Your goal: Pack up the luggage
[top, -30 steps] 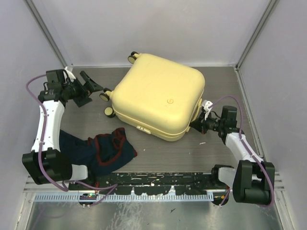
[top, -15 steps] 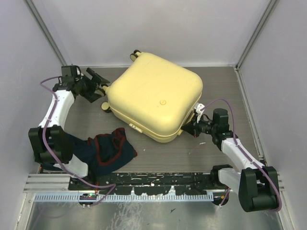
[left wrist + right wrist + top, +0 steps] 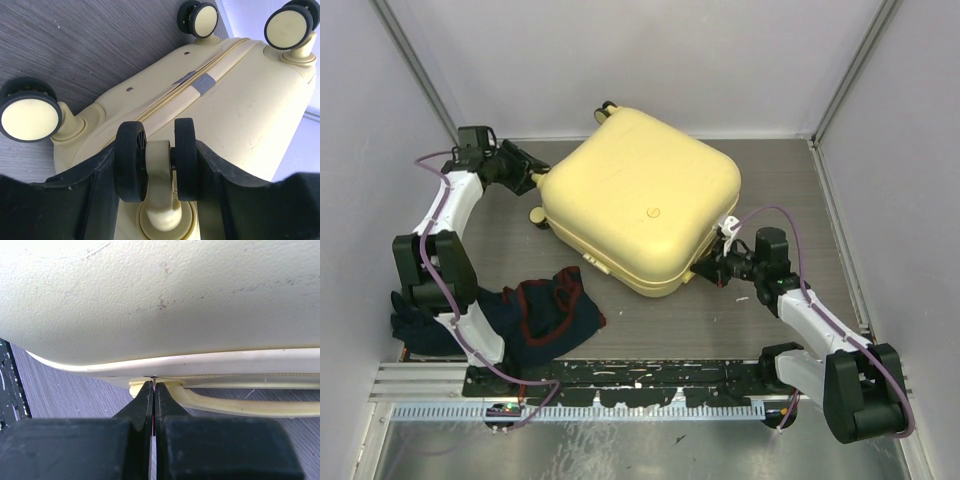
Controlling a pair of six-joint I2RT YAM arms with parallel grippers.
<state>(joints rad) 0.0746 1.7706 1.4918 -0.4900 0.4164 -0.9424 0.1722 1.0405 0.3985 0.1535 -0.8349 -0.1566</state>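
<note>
Luggage point(image 3: 640, 205) is lying closed mid worktop point(image 3: 740, 310). Left tool point(image 3: 156, 155) is clamping one caster wheel point(image 3: 131, 160); right tool point(image 3: 154, 390) is sitting pinched together at the seam by the handle point(image 3: 225, 407), maybe nipping something tiny.

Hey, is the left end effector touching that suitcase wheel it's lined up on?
Touching. In the left wrist view, the fingers of the left end effector press against both sides of the double wheel, no gap visible.
</note>
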